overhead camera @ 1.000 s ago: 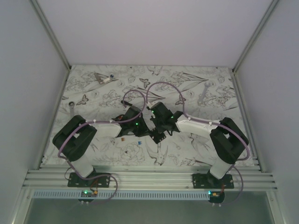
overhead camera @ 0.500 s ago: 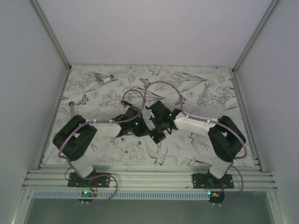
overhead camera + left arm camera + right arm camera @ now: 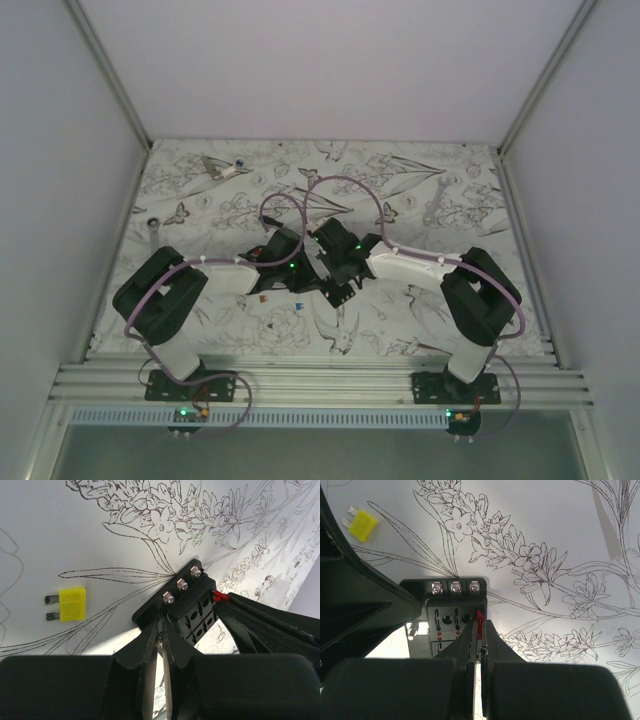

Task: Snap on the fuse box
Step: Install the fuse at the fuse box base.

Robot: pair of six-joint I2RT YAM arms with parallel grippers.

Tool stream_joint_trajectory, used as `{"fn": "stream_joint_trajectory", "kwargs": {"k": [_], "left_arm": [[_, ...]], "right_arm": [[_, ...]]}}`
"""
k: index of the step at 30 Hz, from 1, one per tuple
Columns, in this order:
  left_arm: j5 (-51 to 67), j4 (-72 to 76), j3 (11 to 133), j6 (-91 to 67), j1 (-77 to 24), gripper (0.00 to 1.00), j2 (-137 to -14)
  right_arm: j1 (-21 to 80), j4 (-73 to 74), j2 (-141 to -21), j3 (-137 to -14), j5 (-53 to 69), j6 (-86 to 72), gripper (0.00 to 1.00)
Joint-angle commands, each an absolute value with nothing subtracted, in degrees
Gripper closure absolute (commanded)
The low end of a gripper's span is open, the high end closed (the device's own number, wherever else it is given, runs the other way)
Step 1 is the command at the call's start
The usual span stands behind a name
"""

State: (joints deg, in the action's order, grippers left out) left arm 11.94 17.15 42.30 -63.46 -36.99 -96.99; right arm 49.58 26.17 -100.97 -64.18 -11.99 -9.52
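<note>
Toward the worktop's (image 3: 420, 200) near edge, the left gripper (image 3: 161, 627) is clamping the fuse box (image 3: 189, 611), the right gripper (image 3: 479, 628) pinching a red fuse (image 3: 479, 617).

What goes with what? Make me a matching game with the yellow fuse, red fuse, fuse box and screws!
Things: 1 yellow fuse; 2 red fuse; 3 fuse box; 4 silver screws.
Places: A pinched in the right gripper; B loose on the table; C in a row on the box's edge; D clamped by the left gripper.
Pairs: 1-B, 2-A, 3-D, 4-C.
</note>
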Motion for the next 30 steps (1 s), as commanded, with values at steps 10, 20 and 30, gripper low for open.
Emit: {"fn": "stream_joint_trajectory", "kwargs": {"k": [10,20,30], "left_arm": [[8.5,13.2,38.7,-61.8,-35.6,0.87,-97.5],[9.1,13.4,38.6,-61.3,-34.9,0.87,-97.2],[9.8,13.4,39.8,-60.3,-35.5,0.87,-96.9]], "right_arm": [[51.6,35.5,-107.7,-66.5,-6.5,-7.3,1.0],[51.1,36.7,-111.3,-64.8,-9.3,-8.6,1.0],[51.0,30.9,-103.0,-66.8,-7.6,-8.9,0.79]]}}
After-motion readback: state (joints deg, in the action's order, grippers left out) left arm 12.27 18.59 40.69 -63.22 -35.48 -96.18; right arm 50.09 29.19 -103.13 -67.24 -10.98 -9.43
